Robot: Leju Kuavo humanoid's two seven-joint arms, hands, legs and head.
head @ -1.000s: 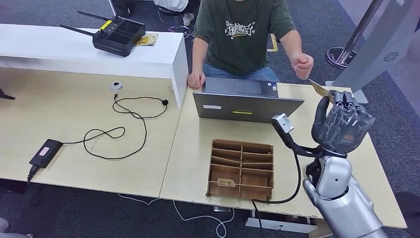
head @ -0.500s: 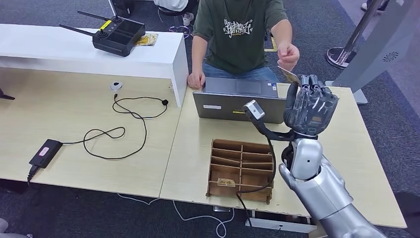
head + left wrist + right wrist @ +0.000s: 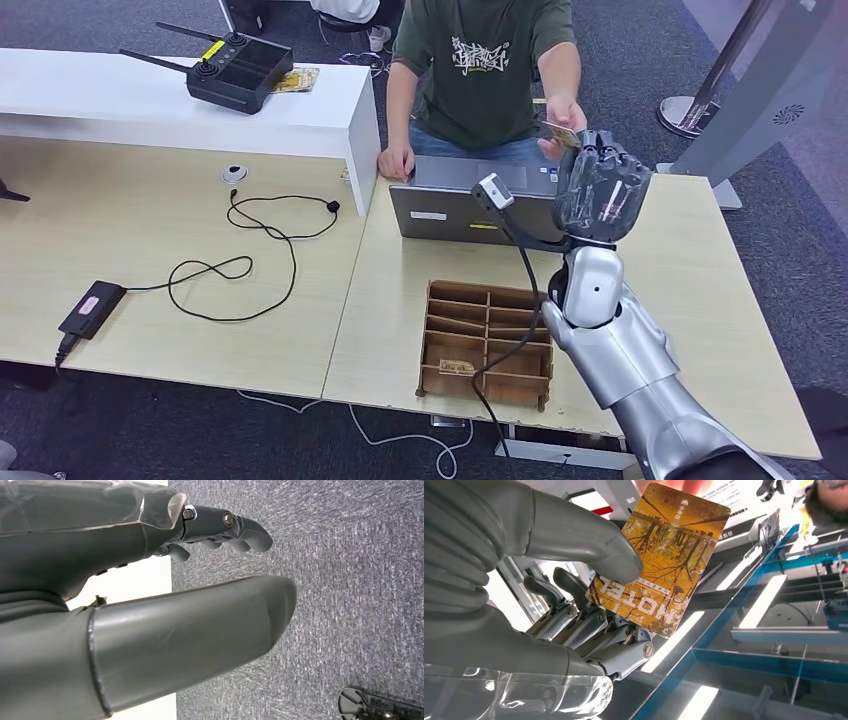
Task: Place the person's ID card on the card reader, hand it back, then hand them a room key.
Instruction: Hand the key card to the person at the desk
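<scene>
The right hand (image 3: 600, 195) is raised above the laptop (image 3: 485, 205), pinching the room key (image 3: 659, 560) between thumb and fingers, held up so the person's hand (image 3: 562, 122) behind the laptop can take it. The left hand (image 3: 125, 600) hangs over carpet, fingers loosely curled, holding nothing.
</scene>
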